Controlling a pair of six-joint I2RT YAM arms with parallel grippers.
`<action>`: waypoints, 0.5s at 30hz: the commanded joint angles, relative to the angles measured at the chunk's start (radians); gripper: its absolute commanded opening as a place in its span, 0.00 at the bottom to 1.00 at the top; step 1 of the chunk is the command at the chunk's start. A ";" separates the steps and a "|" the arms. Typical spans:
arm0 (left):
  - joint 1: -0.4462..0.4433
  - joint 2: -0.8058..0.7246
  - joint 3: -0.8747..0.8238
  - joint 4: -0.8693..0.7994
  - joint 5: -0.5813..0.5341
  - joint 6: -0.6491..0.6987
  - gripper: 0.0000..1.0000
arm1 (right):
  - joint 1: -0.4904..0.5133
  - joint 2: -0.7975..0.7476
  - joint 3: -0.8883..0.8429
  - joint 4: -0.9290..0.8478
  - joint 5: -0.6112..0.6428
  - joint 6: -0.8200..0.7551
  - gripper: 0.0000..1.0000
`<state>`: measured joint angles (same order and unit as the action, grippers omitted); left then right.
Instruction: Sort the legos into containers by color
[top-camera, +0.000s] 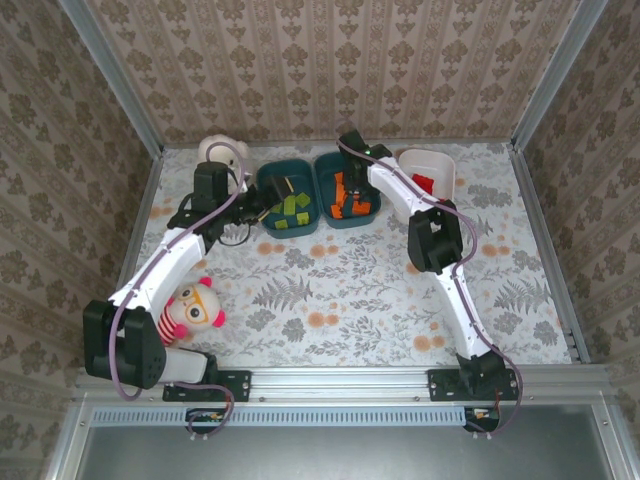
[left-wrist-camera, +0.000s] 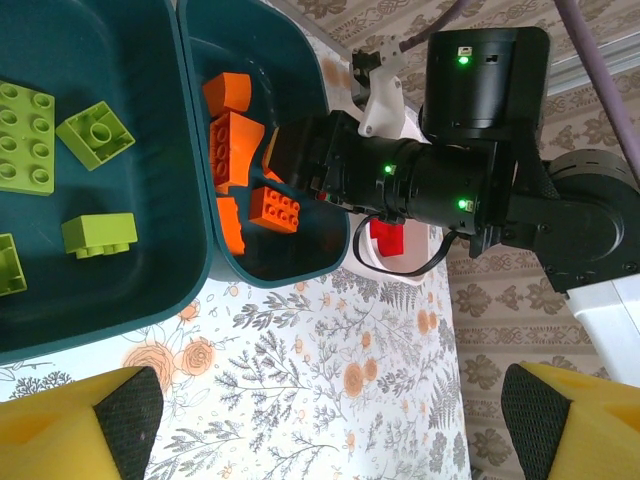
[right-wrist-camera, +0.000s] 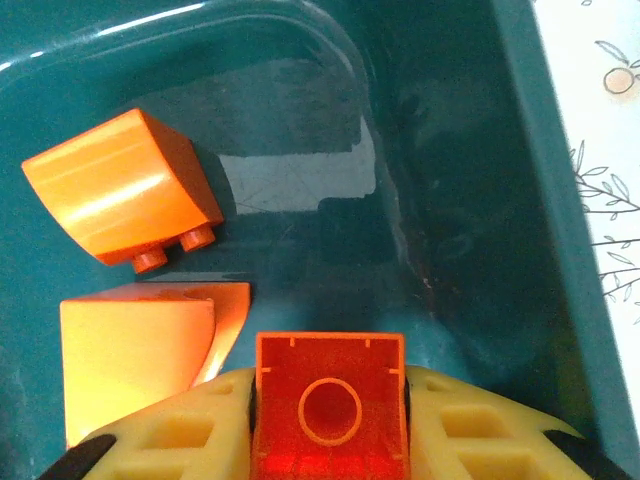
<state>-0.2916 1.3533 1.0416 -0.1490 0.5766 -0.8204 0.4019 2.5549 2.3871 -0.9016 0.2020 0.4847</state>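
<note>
The right gripper (right-wrist-camera: 330, 435) is clamped on an orange brick (right-wrist-camera: 330, 395), whose hollow underside faces the wrist camera between the two yellow fingers (right-wrist-camera: 190, 430). From above, this gripper (top-camera: 352, 182) hangs over the middle tub (top-camera: 322, 195), the dark teal one that holds the orange pieces. The left gripper (left-wrist-camera: 340, 430) has its jaws wide apart, holds nothing and is above the left tub (left-wrist-camera: 150, 290).

Under the held brick lie a curved orange piece (right-wrist-camera: 120, 190) and a second orange piece (right-wrist-camera: 135, 360); the second one sits against the left finger. Light green bricks (left-wrist-camera: 95, 130) lie in the left tub (top-camera: 264, 182). The white tub (top-camera: 447, 165) stands to the right of the middle one, with a red brick (top-camera: 424, 184) in it. A white plush toy (top-camera: 222, 152) sits behind the left arm, and a striped doll with glasses (top-camera: 195, 310) lies near that arm's base, well apart from the tubs.

In the left wrist view, the right arm's black wrist covers the far side of the middle tub (left-wrist-camera: 300, 265) and most of the white tub. The red brick (left-wrist-camera: 388, 238) is only partly visible there. The right fingers' lower parts are cut off at the picture's edge. Whether the held brick touches the tub floor cannot be told.
</note>
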 joint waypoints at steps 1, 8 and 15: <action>0.009 -0.002 0.022 0.003 0.011 0.001 0.91 | -0.006 0.021 0.038 -0.058 -0.013 -0.005 0.38; 0.012 -0.011 0.043 -0.034 0.007 0.019 0.91 | -0.003 -0.048 0.039 -0.050 -0.023 0.000 0.59; 0.025 -0.066 0.054 -0.183 -0.016 0.051 0.91 | 0.011 -0.254 -0.003 -0.024 0.034 0.011 0.65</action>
<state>-0.2794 1.3380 1.0687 -0.2367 0.5716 -0.8078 0.4042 2.4832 2.3905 -0.9237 0.1883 0.4828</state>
